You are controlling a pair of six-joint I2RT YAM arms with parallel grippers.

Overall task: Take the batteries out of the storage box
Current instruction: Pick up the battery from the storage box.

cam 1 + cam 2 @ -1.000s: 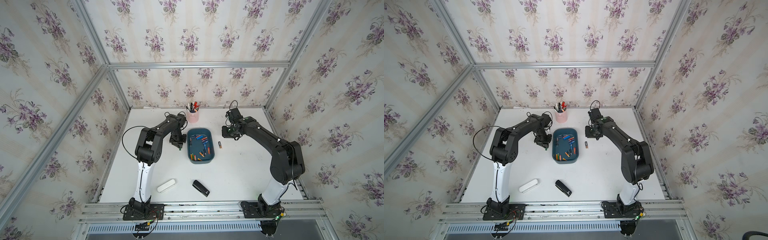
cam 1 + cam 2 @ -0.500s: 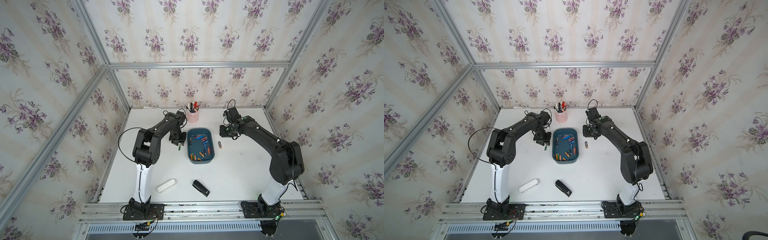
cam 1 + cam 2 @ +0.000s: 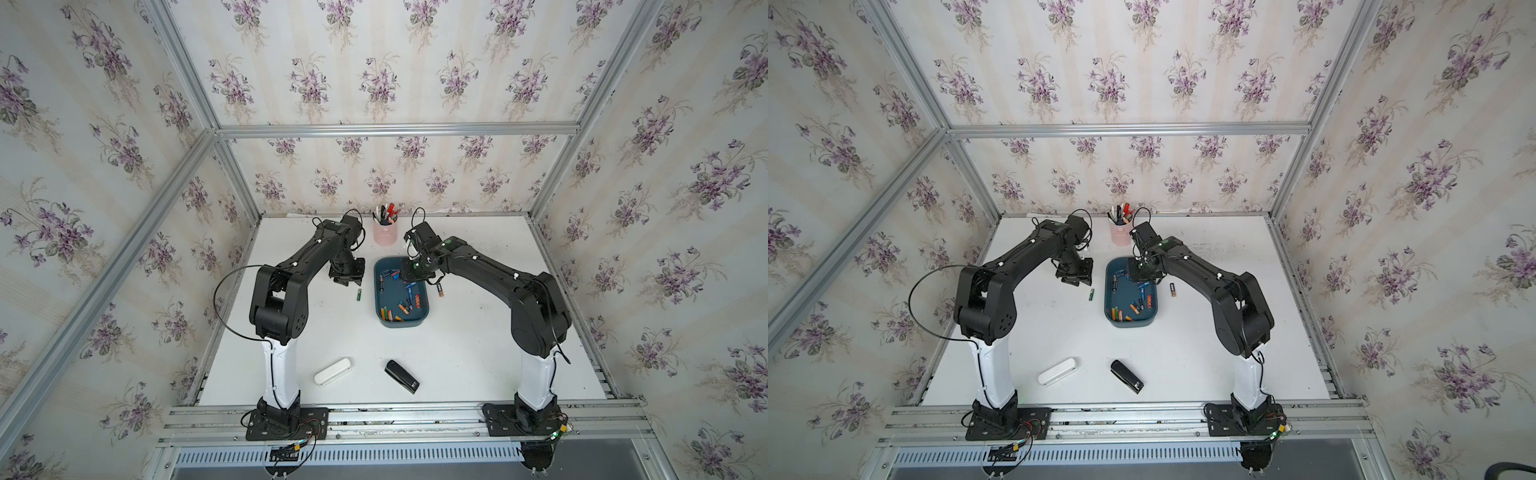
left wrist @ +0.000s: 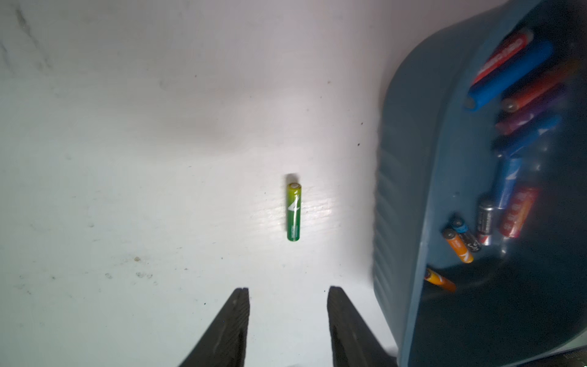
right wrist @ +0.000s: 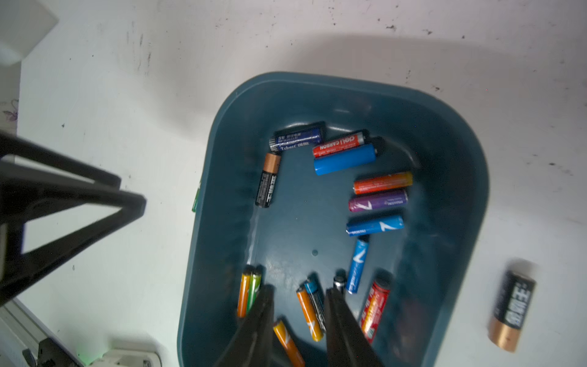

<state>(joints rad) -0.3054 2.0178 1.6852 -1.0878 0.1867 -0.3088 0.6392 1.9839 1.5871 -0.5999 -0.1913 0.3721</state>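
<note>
Though parted, left claw: empty over scuffed white table;
Green battery: glossy cylinder lying flat beside box;
Box: smooth teal plastic, rounded corners, batteries loose inside;
Right claw: narrowly parted, empty, above them

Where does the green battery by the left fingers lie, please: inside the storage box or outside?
Outside: the green battery lies flat on the white table, beside the storage box.
</note>
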